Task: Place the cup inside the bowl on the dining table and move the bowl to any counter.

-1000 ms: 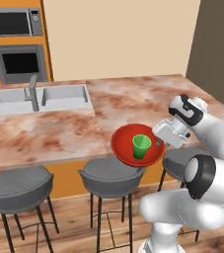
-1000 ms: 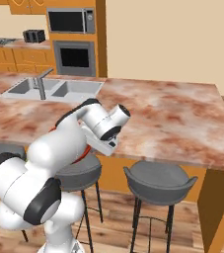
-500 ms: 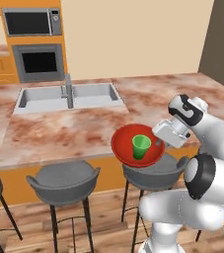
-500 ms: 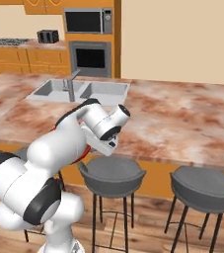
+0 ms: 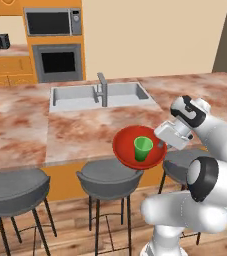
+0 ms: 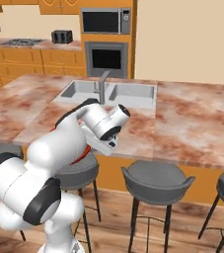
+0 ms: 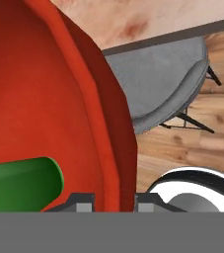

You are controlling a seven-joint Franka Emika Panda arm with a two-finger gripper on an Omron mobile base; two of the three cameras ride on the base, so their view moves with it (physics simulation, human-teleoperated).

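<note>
The jaws are pinching the rim of the bowl (image 7: 59, 99), one fingertip on the inside of the red wall and the other on the outside, so the gripper (image 7: 114, 201) carries it lifted clear of the table (image 5: 45, 125), out over the stools (image 5: 110, 175), with the cup (image 5: 143, 148) standing upright inside. Over the last second the grip and the bowl's place beside the arm have not changed, but the sink (image 5: 102, 95), oven and stools have slid right across both base views. I judge the base is driving left with its load; the cup step looks done, leaving delivery to the counter (image 6: 29, 44) at the hob.
</note>
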